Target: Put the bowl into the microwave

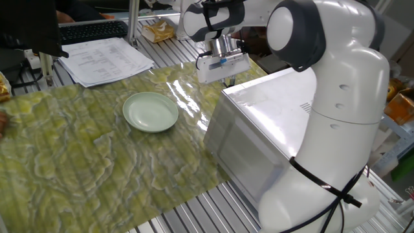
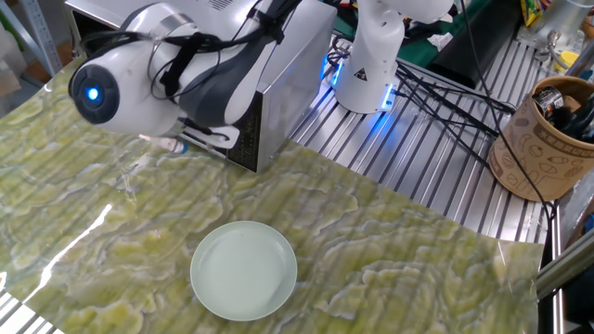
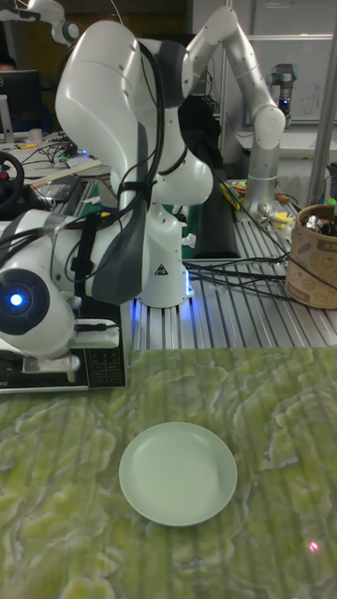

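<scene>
The pale green bowl [image 1: 151,111] [image 2: 243,270] [image 3: 178,473] lies upright on the green patterned mat, alone and untouched. To its right stands the silver microwave [image 1: 278,123] [image 2: 283,88], and its dark front with the control panel [image 3: 103,367] faces the mat. My gripper [image 1: 229,82] hangs at the far front corner of the microwave, close to its door side and well away from the bowl. Its dark fingertips are nearly closed, gripping the edge of the microwave door. In the other fixed view and the tall fixed view my own arm hides the fingers.
Papers [image 1: 107,58] and a keyboard [image 1: 94,29] lie beyond the mat. A brown cup of tools [image 2: 543,139] and cables [image 2: 445,93] sit on the slatted table beside a second robot's base [image 2: 371,65]. My arm's bulky body stands over the microwave.
</scene>
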### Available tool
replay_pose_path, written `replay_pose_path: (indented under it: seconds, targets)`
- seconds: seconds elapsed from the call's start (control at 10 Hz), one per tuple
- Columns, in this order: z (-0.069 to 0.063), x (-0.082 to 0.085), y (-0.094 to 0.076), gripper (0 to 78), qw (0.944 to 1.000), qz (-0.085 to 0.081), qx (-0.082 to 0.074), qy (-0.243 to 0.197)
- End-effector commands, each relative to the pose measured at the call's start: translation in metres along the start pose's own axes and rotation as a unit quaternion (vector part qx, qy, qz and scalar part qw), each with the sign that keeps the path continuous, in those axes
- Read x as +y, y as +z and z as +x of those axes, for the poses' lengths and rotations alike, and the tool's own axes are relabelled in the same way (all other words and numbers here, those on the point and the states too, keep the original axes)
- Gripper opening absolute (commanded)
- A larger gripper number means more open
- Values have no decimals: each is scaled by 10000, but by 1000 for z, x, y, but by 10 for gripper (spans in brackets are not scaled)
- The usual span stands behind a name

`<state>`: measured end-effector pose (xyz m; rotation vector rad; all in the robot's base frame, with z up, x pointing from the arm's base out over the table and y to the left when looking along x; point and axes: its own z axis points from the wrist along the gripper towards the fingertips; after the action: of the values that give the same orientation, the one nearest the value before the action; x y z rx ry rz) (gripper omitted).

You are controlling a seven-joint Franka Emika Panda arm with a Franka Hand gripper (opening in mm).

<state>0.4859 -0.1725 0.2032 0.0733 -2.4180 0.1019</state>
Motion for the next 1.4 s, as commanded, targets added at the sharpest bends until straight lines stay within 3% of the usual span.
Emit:
replay_pose_path:
  seconds: [0.1, 0.7, 0.8, 0.9, 1.4]
  targets:
    - [-20, -5, -16, 11, 9997, 120, -189, -100]
    - [-33, -14, -42, 11, 9993, 135, -320, 163]
    - [-36, -19, -53, 11, 9987, 146, -450, 172]
    - [-37, -21, -56, 11, 9982, 157, -559, 161]
    - [-42, -21, -56, 11, 9977, 156, -651, 36]
